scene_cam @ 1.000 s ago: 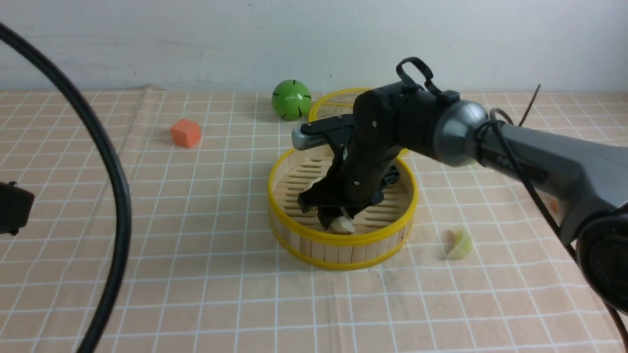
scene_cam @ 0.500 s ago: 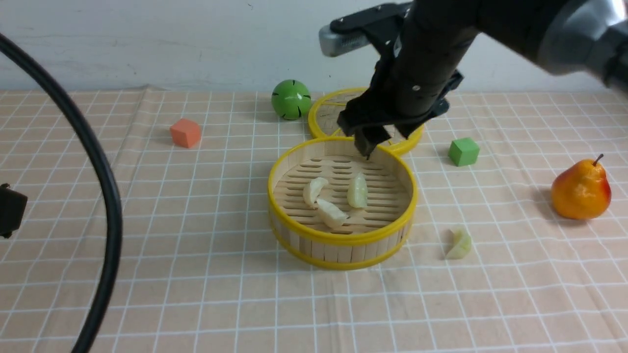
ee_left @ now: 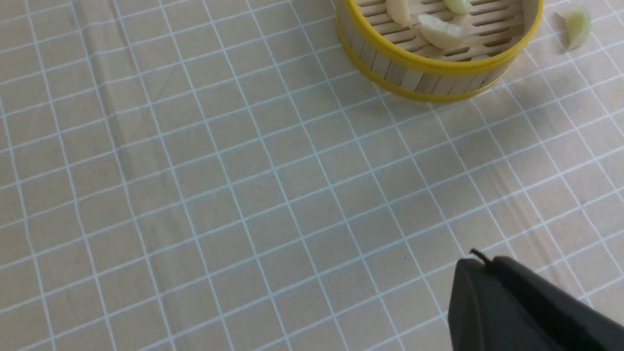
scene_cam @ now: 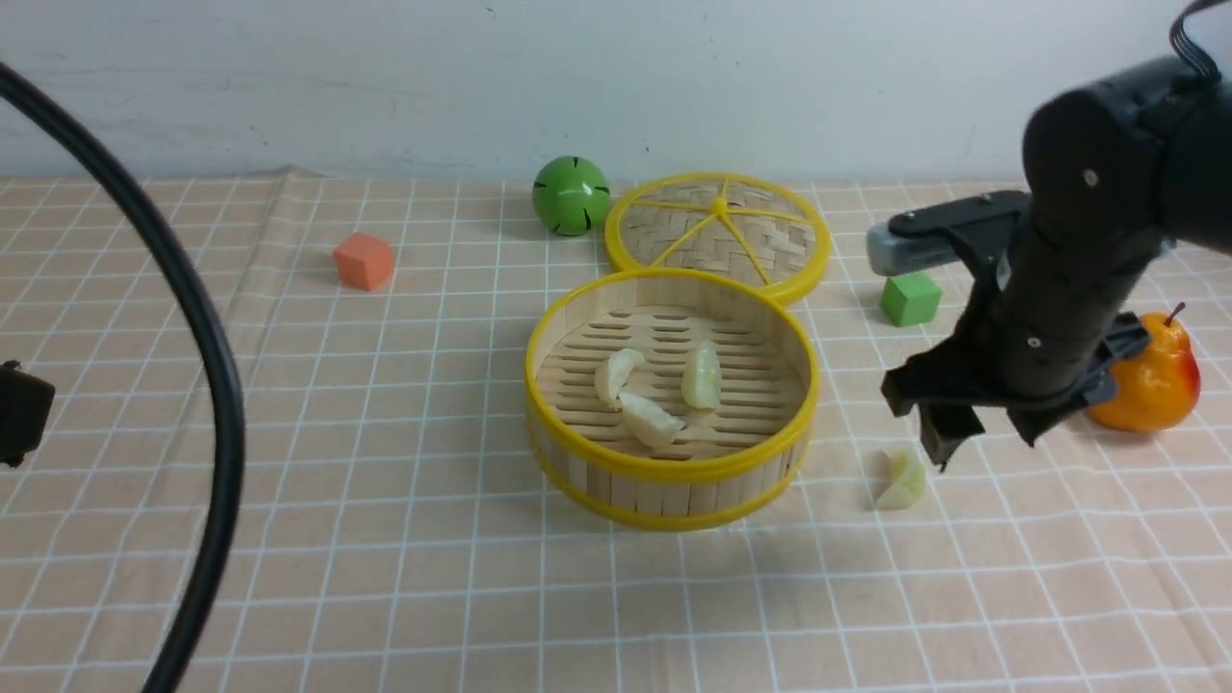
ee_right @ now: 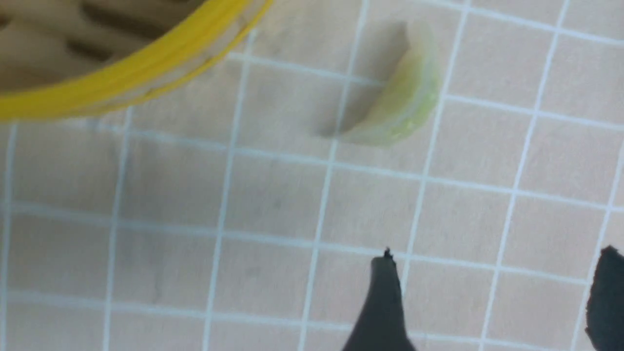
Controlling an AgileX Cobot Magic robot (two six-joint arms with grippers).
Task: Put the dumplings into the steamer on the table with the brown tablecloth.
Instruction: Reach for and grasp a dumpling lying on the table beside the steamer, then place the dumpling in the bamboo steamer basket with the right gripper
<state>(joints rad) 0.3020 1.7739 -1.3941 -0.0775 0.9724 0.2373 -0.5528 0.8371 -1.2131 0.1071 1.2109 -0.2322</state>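
The right gripper (scene_cam: 980, 438) holds its fingers (ee_right: 385, 302) spread wide with nothing between them, tips pointing down well above the tablecloth (scene_cam: 385, 539). The fourth dumpling (scene_cam: 902, 478) lies on the cloth just near-left of those tips (pale green, apart from them), a little to the right of the steamer (scene_cam: 674, 470). Three dumplings (scene_cam: 651, 419) lie on the steamer's slatted floor, two of them appearing to touch. A pear (scene_cam: 1155, 385) and a green cube (scene_cam: 911, 297) sit beyond the gripper, and the lid (scene_cam: 717, 231) touches the steamer's far side. The left gripper (ee_left: 487, 278), fingers pressed together, is over bare cloth well to the left.
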